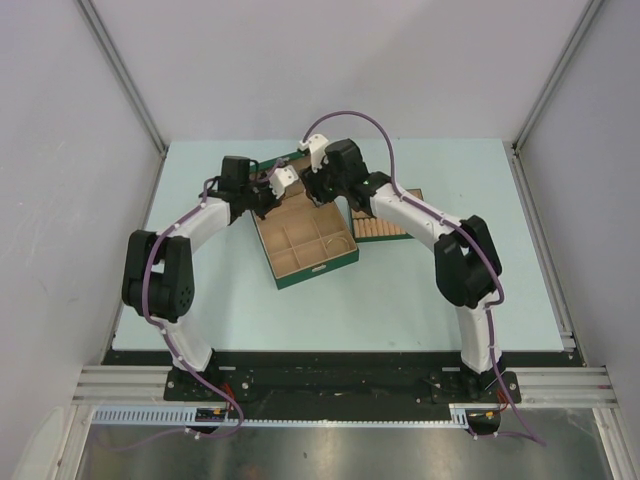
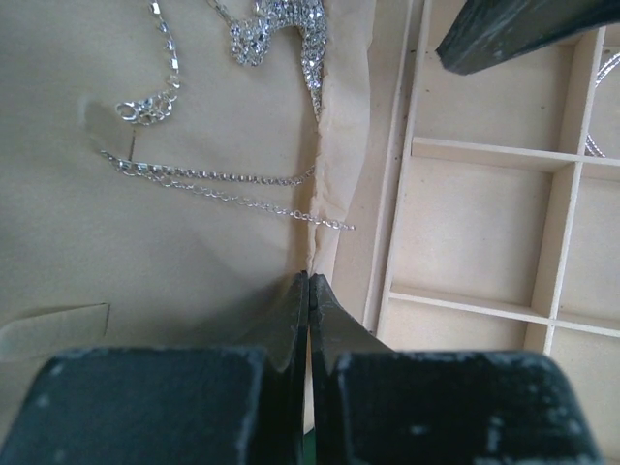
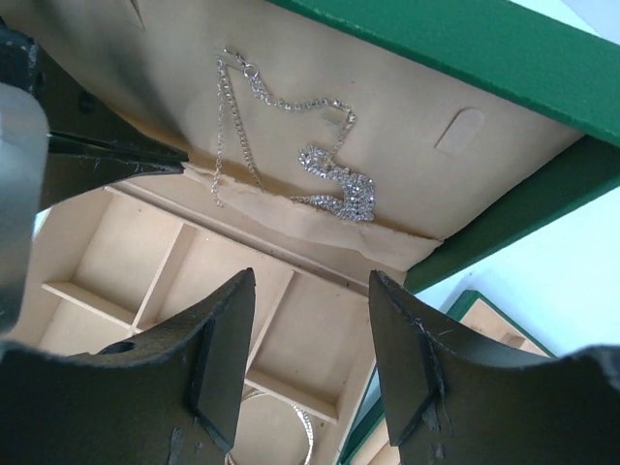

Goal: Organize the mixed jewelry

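Item: readable markings. Count: nil. I find no legible text, label, brand, number or sign on the green box [image 1: 318,272] or its tan lid lining [image 2: 145,291].

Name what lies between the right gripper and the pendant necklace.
Right wrist view: between right gripper and pendant necklace lie a tan compartment, then the lining's creased hinge fold.

Items are counted as follows: one green box with tan compartments [image 1: 318,272]; one small tan divided tray [image 1: 380,228]; one thin silver chain necklace with sparkly pendant [image 3: 339,189]; one slim silver bangle [image 3: 308,431].
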{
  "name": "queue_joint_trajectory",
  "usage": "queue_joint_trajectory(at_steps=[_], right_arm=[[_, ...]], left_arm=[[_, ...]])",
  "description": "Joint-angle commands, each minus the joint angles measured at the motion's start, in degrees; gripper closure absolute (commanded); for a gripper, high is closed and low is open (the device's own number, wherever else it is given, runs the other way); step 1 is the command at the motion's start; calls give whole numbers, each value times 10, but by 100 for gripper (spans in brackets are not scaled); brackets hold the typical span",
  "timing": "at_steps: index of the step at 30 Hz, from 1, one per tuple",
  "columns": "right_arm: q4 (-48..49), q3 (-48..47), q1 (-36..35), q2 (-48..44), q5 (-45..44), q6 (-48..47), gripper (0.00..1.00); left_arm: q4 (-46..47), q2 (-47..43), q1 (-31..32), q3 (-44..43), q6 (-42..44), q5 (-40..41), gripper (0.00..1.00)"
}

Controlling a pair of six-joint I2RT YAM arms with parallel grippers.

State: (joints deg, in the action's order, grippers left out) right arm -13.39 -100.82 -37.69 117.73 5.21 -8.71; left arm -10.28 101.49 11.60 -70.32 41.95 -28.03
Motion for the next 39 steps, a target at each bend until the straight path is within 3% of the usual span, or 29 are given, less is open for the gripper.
queue_joint_trajectory(at_steps=[1,17,39], right_arm=[[48,-10,4,15,23,-19,45],[98,-11,26,52,56,-21,43],[79,-63,12,75,59,-25,44]], left_arm=[[21,-14,-2,-29,-9,-44,100],[9,-16,-2,-31,-50,-80,100],[8,-9,-2,-32,-57,-99,100]])
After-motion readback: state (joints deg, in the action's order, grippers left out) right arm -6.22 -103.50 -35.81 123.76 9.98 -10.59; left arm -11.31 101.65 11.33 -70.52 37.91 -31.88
